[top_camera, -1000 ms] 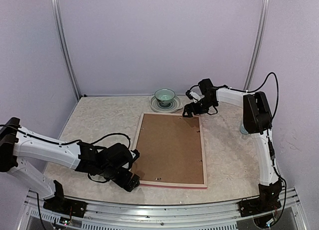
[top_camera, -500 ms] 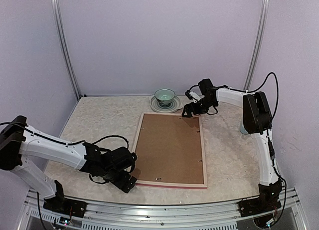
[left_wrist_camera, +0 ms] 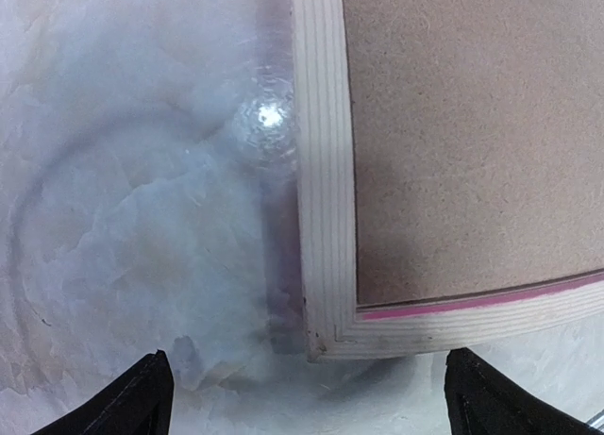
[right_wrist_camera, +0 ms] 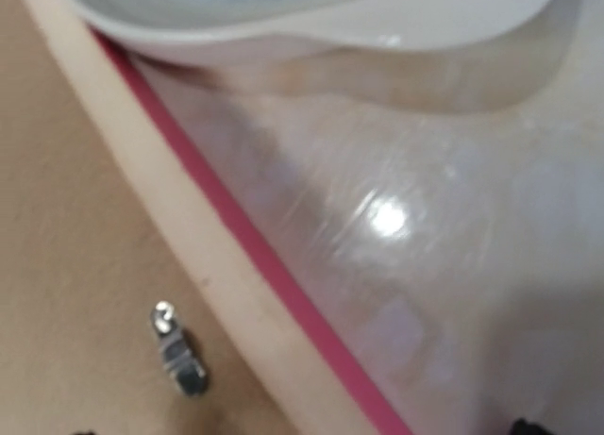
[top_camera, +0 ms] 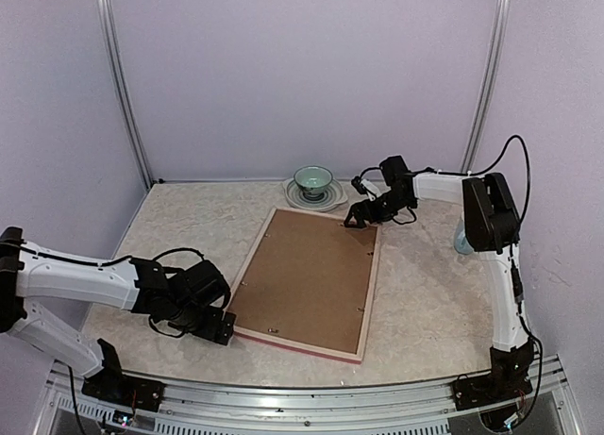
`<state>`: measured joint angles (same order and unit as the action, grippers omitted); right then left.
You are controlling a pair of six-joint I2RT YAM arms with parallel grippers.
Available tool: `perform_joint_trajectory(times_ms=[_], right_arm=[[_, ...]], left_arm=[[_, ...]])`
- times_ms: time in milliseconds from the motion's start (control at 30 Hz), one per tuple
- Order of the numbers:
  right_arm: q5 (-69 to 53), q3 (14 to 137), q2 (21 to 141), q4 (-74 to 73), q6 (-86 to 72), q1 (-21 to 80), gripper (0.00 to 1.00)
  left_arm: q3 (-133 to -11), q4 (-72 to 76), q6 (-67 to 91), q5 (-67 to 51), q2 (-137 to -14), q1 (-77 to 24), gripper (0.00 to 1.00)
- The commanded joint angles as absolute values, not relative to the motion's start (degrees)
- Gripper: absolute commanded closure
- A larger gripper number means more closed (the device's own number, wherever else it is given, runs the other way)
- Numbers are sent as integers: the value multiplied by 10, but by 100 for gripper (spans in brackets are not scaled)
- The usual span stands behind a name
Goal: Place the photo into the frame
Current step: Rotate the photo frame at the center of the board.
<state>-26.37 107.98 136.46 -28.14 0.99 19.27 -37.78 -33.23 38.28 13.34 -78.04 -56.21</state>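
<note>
The large rectangular pink-fronted, pale-wood frame (top_camera: pixel 294 344) lay face down, brown fibreboard backing (top_camera: pixel 307 275) uppermost. The left gripper (left_wrist_camera: pixel 302 397), jaws wide, sat at its near-left corner, the right gripper (top_camera: pixel 359 216), apparently also spread, at its far corner, likely to shift it. The photo was hidden, presumably under the backing.
</note>
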Motion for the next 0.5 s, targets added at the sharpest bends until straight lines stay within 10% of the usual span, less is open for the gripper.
perform_joint_trajectory(times_ms=[0, 467], right_arm=[[-306, 1029, 1347, -327, 2, 203, 5], [-284, 920, 1275, -295, -40, 247, 5]], left_arm=[[-371, -300, 453, 167, -741, -545, 1], [-384, -334, 502, 178, -682, -538, 1]])
